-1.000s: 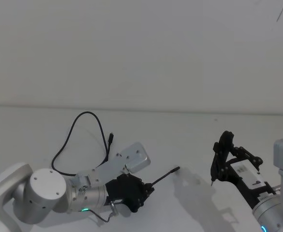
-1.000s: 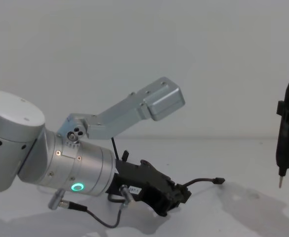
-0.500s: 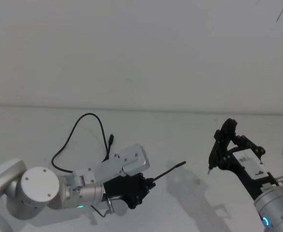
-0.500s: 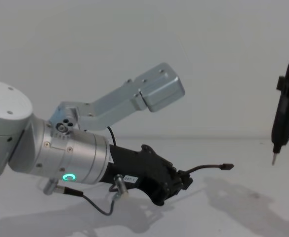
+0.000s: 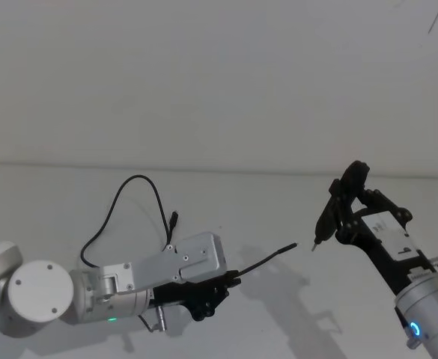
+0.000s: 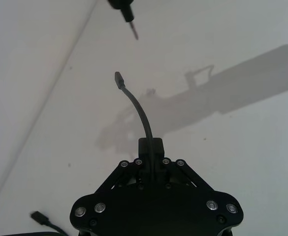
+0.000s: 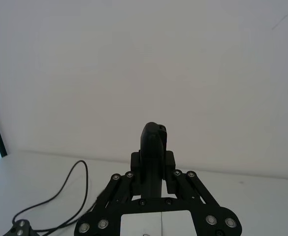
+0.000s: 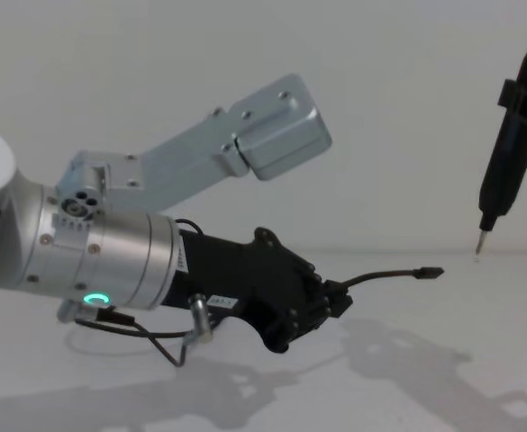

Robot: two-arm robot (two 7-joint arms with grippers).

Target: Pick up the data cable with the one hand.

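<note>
— Counting first: one data cable [image 5: 136, 177] with two plugs on it, two grippers, one pen-like tool [image 5: 327, 218], all over one pale counter [image 5: 241, 202].
— Agreed on the count. Held where along the cord?
— Pinched near one end by the left gripper [image 5: 230, 278], low on the robot's left side, jaws pressed together on the cable. Confirmed from the left wrist: squeezed between the closed fingers [image 6: 150, 147], then curving away.
— And past the fingertips?
— Sticking out forward and to the right as a short curved stub, ending in the first plug [image 5: 293, 245]. Lifted off the counter, with a shadow beneath.
— Behind the gripper?
— Passing back behind the arm [image 5: 46, 299], then looping wide over the counter to the left and rear. Ending in the second plug [image 5: 174, 219], resting on the counter just beyond the arm.
— Now the right gripper [image 5: 342, 213]?
— Raised on the right side, clamped on the pen-like tool, with the metal tip slanting down toward the free plug. Close to it, yet apart.
— Same from the chest?
— Yes: stub reaching rightward from the left gripper, tool tip hanging above and to the right of the plug, not touching.
</note>
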